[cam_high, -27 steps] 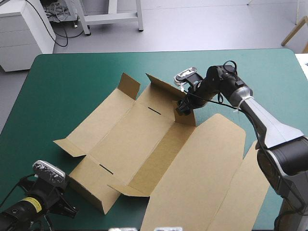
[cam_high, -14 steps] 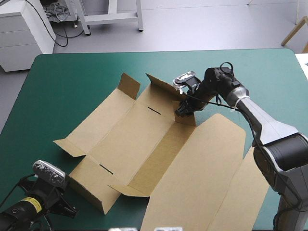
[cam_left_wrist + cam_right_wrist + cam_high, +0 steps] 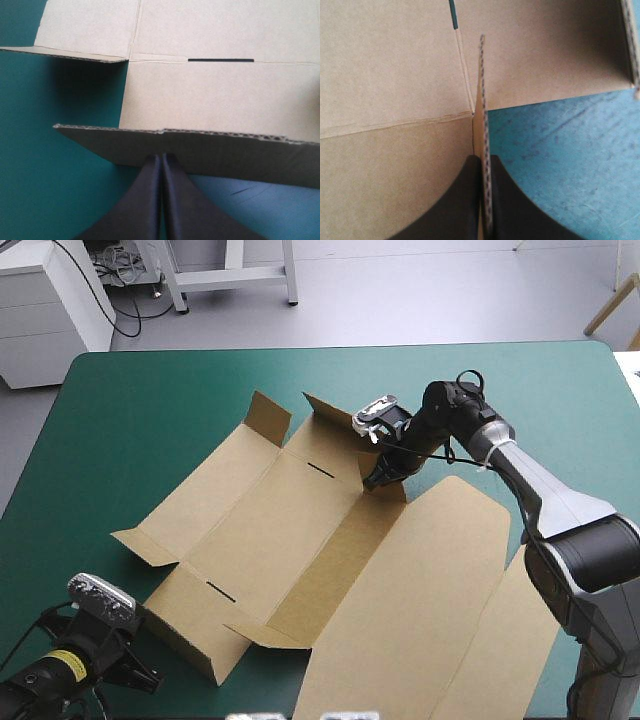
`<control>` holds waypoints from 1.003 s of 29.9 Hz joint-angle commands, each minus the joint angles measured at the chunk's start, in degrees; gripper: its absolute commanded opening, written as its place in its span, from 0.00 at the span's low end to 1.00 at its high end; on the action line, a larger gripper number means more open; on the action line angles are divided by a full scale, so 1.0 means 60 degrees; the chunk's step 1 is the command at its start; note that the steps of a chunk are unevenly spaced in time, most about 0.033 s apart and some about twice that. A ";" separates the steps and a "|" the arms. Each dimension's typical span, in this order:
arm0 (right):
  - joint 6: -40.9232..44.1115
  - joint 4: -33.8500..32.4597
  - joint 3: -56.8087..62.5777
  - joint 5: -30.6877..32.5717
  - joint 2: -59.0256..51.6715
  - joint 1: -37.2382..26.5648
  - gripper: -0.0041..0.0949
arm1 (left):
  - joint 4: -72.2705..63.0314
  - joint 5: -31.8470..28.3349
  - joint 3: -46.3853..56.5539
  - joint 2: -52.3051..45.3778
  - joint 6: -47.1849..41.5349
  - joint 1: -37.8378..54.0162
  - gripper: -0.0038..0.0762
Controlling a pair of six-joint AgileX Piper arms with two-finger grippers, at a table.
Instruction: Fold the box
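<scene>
The brown box lies unfolded on the teal-green cover, with some short flaps and walls standing. My right gripper is at the far side of the sheet, shut on a small upright flap. In the right wrist view the flap's corrugated edge runs straight up from between the black fingers of that gripper. My left gripper is at the near left corner. Its fingers are shut into one point against the outside of a raised wall, with nothing between them.
The wide lid panel lies flat from the middle to the near right edge of the table. Two more flaps stand at the far end of the box. Bare teal-green cover shows around the far and left sides.
My right gripper was open around the small upright flap earlier and has shut on it, shifting slightly leftward. The left arm and the rest of the box have not moved.
</scene>
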 commanded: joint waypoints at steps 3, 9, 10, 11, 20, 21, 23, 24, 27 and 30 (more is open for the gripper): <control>-0.0493 0.0129 -0.0227 -0.0243 -0.0517 -0.0041 0.02 | -0.0051 -0.0456 -0.0289 0.0075 -0.0013 -0.0011 0.04; -0.1910 0.0059 -0.0227 -0.0875 -0.0517 -0.0041 0.02 | -0.0051 -0.0456 -0.0289 0.0075 -0.0013 -0.0011 0.04; -0.2131 0.0086 -0.0227 -0.1092 -0.0517 -0.0041 0.02 | -0.0051 -0.0456 -0.0289 0.0075 -0.0013 -0.0011 0.04; -0.2333 0.0158 -0.0227 -0.1299 -0.0517 -0.0041 0.02 | -0.0051 -0.0456 -0.0289 0.0075 -0.0013 -0.0011 0.04; -0.6347 0.1447 -0.0227 -0.2130 -0.0517 -0.0008 0.02 | -0.0051 -0.0456 -0.0289 0.0075 -0.0013 -0.0011 0.04; -0.6886 0.1766 -0.0227 -0.2171 -0.0517 0.0014 0.02 | -0.0051 -0.0476 -0.0289 0.0075 -0.0013 -0.0011 0.04; -0.7760 0.2191 -0.0227 -0.2324 -0.0517 0.0110 0.02 | -0.0038 -0.0476 -0.0289 0.0075 -0.0013 -0.0011 0.04; -0.8104 0.2310 -0.0227 -0.2448 -0.0517 0.0239 0.02 | -0.0038 -0.0476 -0.0289 0.0075 -0.0013 -0.0011 0.04; -0.8973 0.2342 -0.0227 -0.2661 -0.0517 0.0563 0.02 | -0.0038 -0.0476 -0.0289 0.0075 -0.0013 -0.0011 0.04; -0.9400 0.2360 -0.0227 -0.2743 -0.0433 0.0940 0.02 | -0.0038 -0.0476 -0.0289 0.0075 -0.0013 -0.0011 0.04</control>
